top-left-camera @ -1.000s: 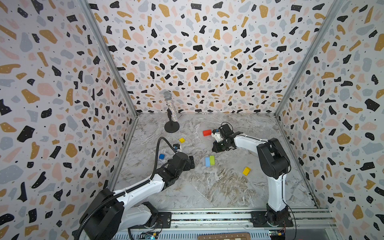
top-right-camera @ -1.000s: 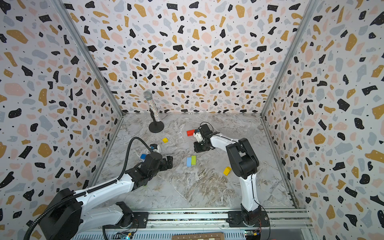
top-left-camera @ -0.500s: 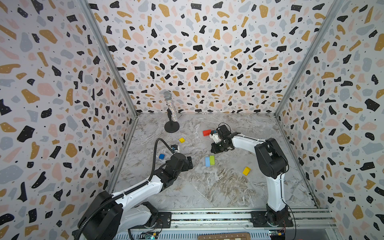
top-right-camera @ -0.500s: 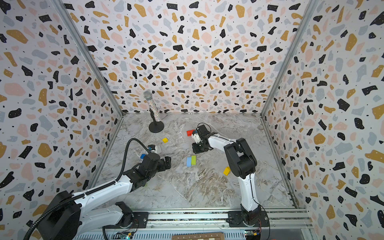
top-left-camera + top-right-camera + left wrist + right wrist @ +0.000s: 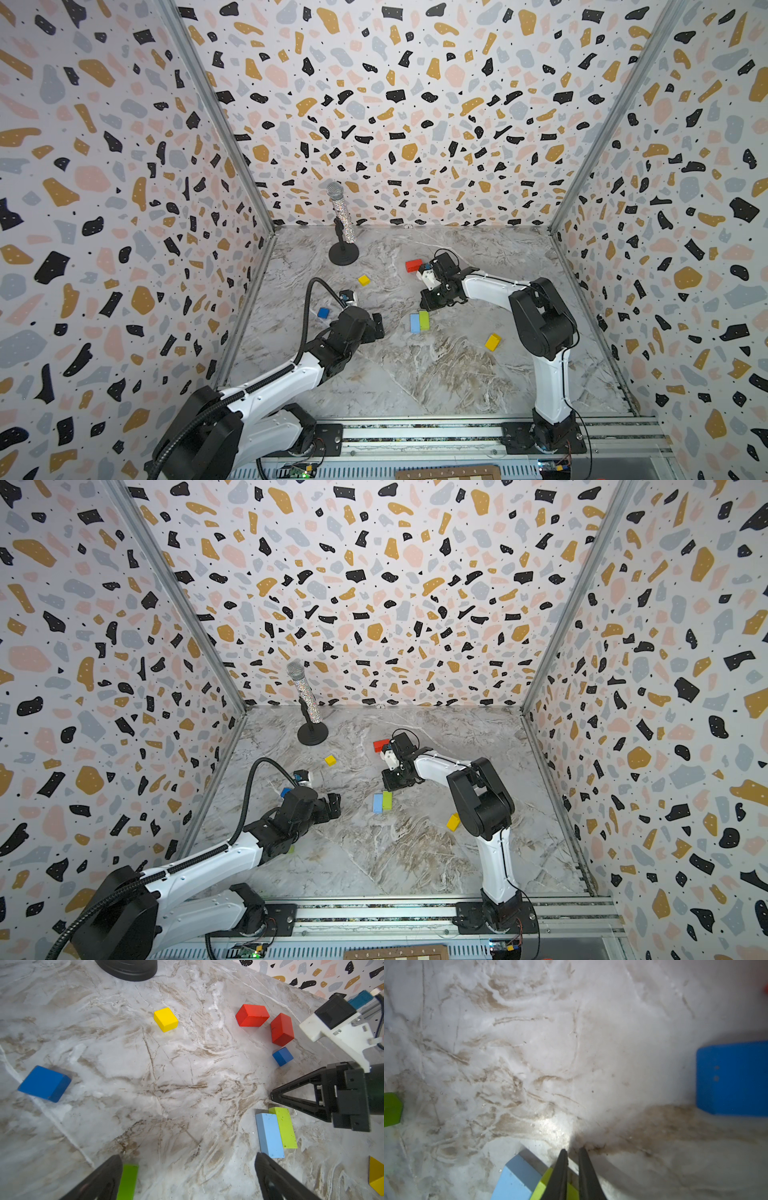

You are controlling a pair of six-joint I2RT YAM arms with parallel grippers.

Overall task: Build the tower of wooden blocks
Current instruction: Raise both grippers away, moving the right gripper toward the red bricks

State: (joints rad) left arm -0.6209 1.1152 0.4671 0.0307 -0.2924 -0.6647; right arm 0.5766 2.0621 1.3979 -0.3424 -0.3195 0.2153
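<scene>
right gripper (image 5: pixel 572 1150) is pinched almost shut on nothing, tips right at the end of the lime brick (image 5: pixel 423 320); can't tell if they touch. the lime brick lies beside the light-blue brick (image 5: pixel 414 323), its far end sticking out a little. left gripper (image 5: pixel 188 1158) gapes wide, empty. i'd nudge gently so the pair ends up flush, then open up for the red block (image 5: pixel 413 265) at the pair's 12 o'clock. no containers here.

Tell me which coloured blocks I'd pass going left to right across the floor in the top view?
blue block → yellow cube → light-blue brick → lime brick → yellow block. The red block lines up with the light-blue brick, so I skipped it.
</scene>
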